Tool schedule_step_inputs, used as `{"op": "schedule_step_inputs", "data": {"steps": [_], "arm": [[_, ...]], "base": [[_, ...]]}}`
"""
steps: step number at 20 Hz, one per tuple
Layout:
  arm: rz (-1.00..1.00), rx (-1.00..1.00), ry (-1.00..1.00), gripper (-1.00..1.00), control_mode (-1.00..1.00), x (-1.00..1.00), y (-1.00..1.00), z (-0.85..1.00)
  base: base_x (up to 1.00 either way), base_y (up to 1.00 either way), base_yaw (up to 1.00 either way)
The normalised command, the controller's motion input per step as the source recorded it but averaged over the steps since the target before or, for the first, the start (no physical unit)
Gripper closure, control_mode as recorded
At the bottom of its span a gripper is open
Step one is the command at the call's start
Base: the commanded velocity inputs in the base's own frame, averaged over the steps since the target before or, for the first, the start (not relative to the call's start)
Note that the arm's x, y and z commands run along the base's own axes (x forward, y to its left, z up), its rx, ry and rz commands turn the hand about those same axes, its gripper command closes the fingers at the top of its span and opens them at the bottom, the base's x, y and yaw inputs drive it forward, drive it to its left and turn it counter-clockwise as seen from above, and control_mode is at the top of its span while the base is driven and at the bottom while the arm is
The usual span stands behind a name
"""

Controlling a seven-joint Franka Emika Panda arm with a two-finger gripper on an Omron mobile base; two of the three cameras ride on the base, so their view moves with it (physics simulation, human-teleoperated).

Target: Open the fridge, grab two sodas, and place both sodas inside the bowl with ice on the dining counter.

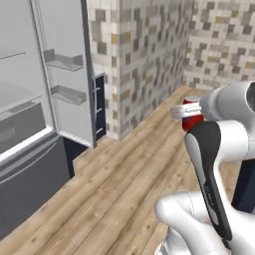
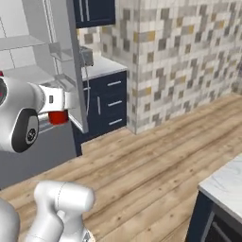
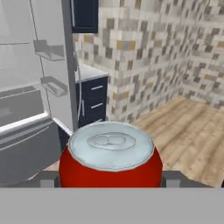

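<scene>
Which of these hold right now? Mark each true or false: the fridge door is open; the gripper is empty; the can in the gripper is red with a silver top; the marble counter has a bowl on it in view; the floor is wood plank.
1. The fridge door is open. True.
2. The gripper is empty. False: it is shut on a soda can.
3. The held can is red with a silver top. True.
4. A bowl shows on the marble dining counter. False: just a bare corner of the slab is in view.
5. The floor is wood plank. True.
</scene>
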Motion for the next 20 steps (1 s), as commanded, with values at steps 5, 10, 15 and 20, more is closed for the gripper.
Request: {"op": "schedule_step_inputs", "data": {"steps": [5,10,15,20], "arm": [[0.0,0.0,0.0,1.0,1.0,0.0,0.0,0.0],[0.0,0.0,0.0,1.0,1.0,0.0,0.0,0.0],[0.0,0.0,0.0,1.0,1.0,0.0,0.0,0.0],[0.0,0.0,0.0,1.0,1.0,0.0,0.0,0.0]], "base": [[-0.45,-0.72,-0.4],[-0.42,-0.82,-0.39],[-0.45,-0.72,-0.42],[-0.51,-0.55,-0.46]]}}
